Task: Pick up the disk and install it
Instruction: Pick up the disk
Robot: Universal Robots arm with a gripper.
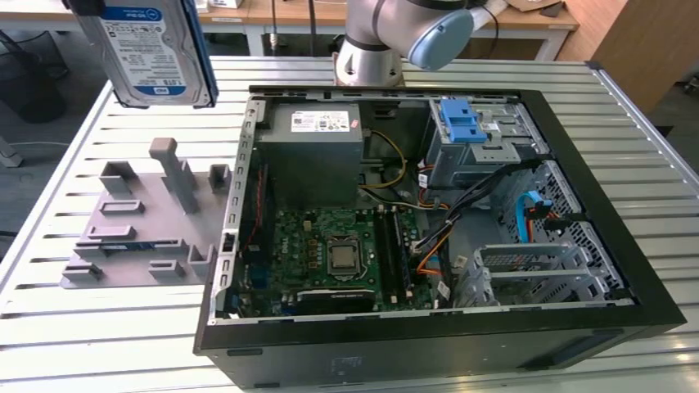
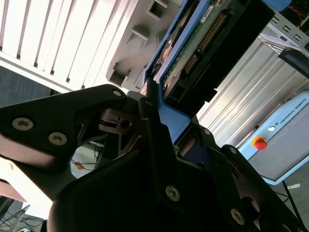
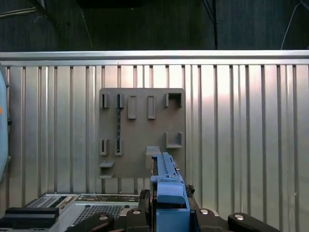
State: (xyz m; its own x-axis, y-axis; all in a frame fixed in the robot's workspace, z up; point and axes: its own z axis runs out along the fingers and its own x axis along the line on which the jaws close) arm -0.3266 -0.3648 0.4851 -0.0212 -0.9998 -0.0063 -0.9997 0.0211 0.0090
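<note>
Grips the disk [image 1: 153, 49] by its blue edge rail, with the gripper [image 3: 169, 199] clenched on it in both wrist views. Holds it nearly upright in the air at the exterior view's upper left, label facing that camera. Looks down past the rail onto a grey plate [image 1: 137, 233] of raised slots on the slatted metal table [image 1: 98, 344]. Just to the exterior view's right of the plate, finds the open computer case [image 1: 437, 352], with green board [image 1: 339, 246], grey power box [image 1: 311, 151] and blue latch [image 1: 461, 123] inside. Behind the case, meets the arm's base [image 1: 372, 57].
</note>
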